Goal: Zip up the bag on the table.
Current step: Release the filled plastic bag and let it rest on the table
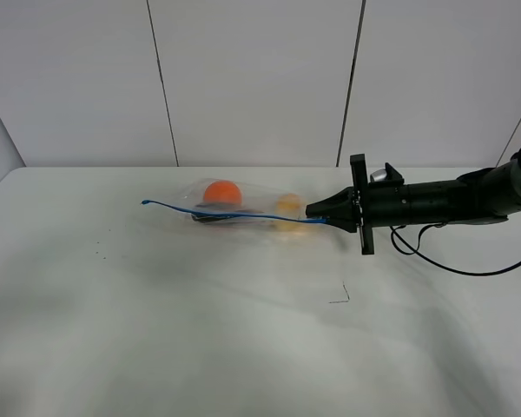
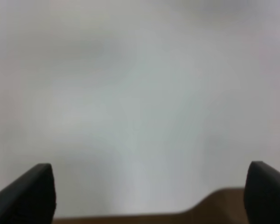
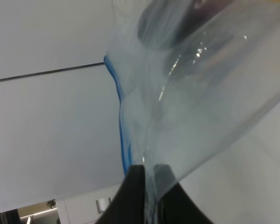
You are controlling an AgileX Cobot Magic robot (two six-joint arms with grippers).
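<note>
The right tool (image 1: 317, 211), right of centre, is clenched on the bag (image 1: 234, 208) at its blue zipper (image 1: 243, 212) end. The left tool (image 2: 144, 196) hangs released. Hold the right tool still and open it to let go of the strip end.

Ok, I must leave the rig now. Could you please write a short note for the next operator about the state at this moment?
Right gripper: shut on the bag, pinching the end of its blue zipper strip.
Left gripper: open, holding nothing, not seen in the high view.
Bag lies on the table with the orange and other fruit inside.
Done: one end gripped.
Left: whether the zipper is closed cannot be told; check and run along it.
</note>
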